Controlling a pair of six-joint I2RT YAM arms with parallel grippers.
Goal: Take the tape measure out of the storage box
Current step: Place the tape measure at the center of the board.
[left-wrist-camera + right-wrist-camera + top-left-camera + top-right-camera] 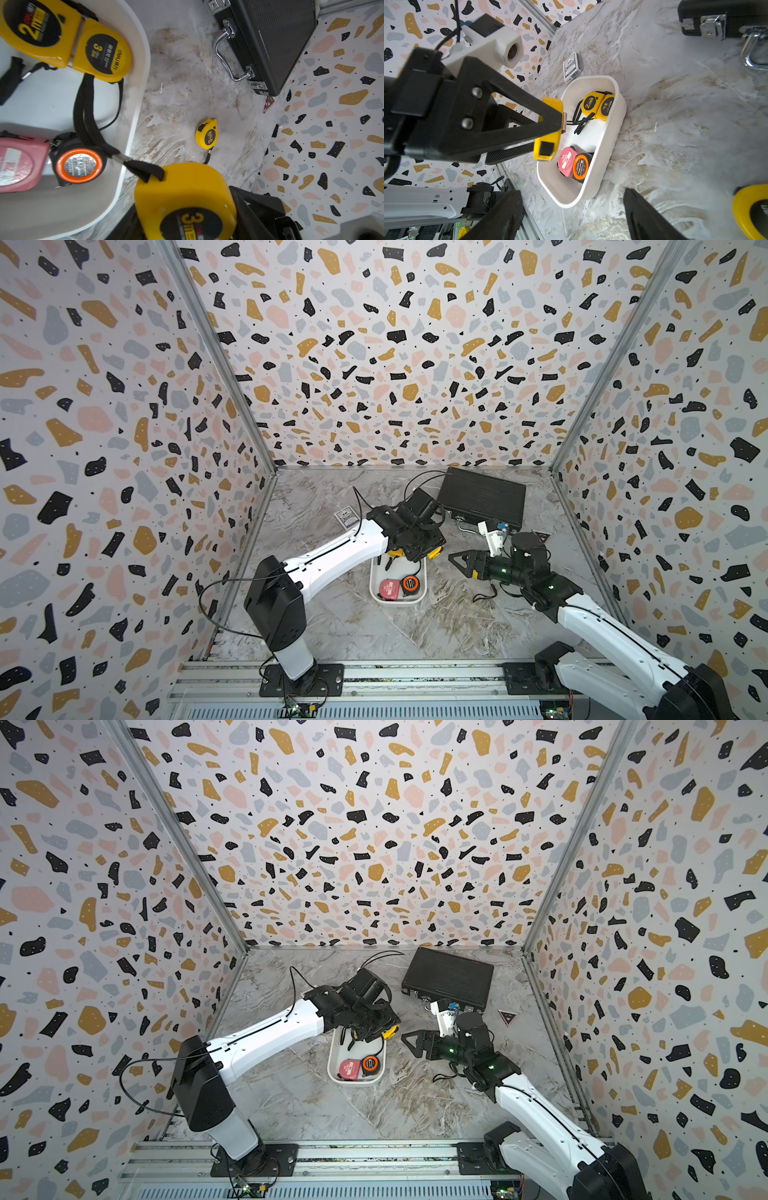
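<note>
Above the one o'clock corner of the storage box, a yellow tape measure is clamped by the left gripper; at three o'clock, the right gripper is held spread wide, empty.

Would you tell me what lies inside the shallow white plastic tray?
Two yellow tape measures, a pink one, a black-and-orange one and black straps. In both top views the left arm largely covers the yellow pair. Nothing beneath them shows.
</note>
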